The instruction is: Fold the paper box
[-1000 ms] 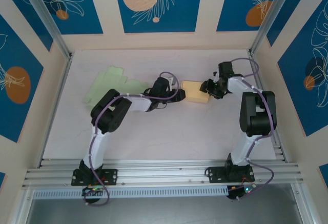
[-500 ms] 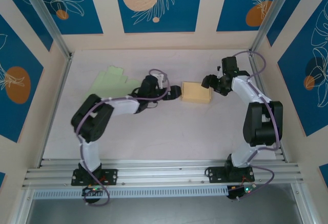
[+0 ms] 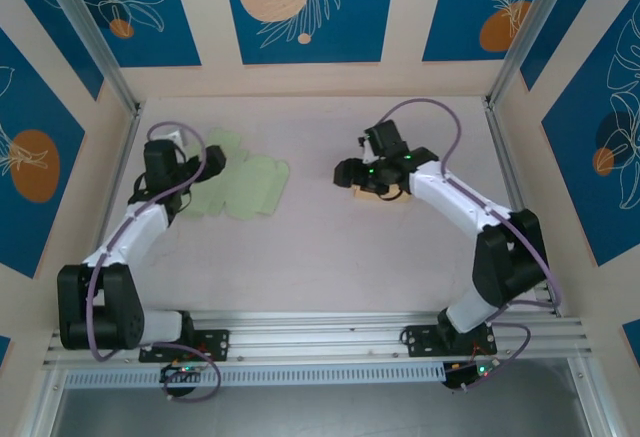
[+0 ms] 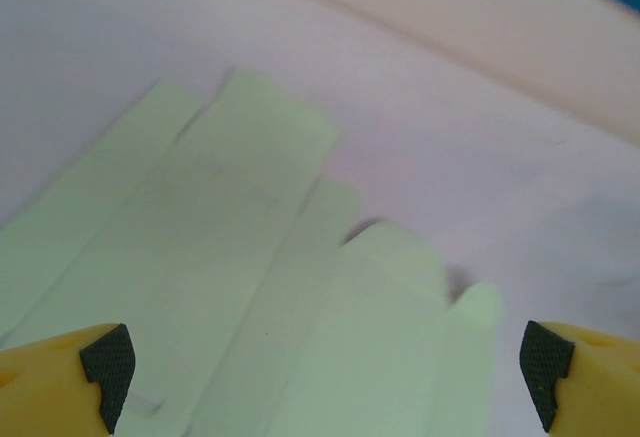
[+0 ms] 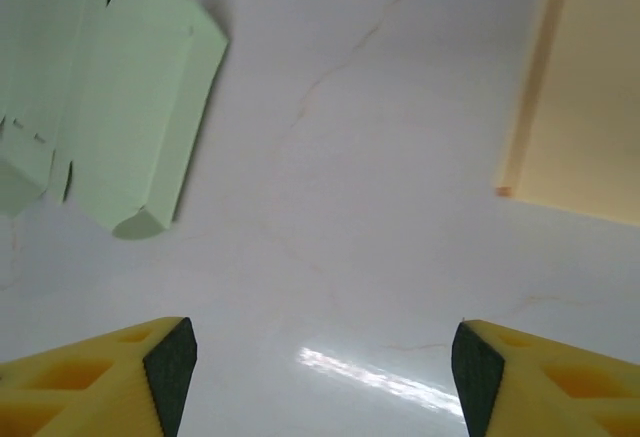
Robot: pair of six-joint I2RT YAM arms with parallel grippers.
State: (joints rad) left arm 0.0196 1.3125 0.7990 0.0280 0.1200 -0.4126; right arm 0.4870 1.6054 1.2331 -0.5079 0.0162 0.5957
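Left claw (image 4: pixel 325 367) is spread wide with nothing between its pads, hovering right over the green paper sheet (image 4: pixel 250 287), which lies flat and unfolded on the bench (image 3: pixel 320 257), upper left of the overhead picture. Over to the right claw (image 5: pixel 322 372): its jaws are apart too, gripping nothing, bare bench beneath. The yellow box (image 5: pixel 590 87) sits upper right in its wrist picture, and the green sheet's flaps reach in at the upper left, well apart from that box.
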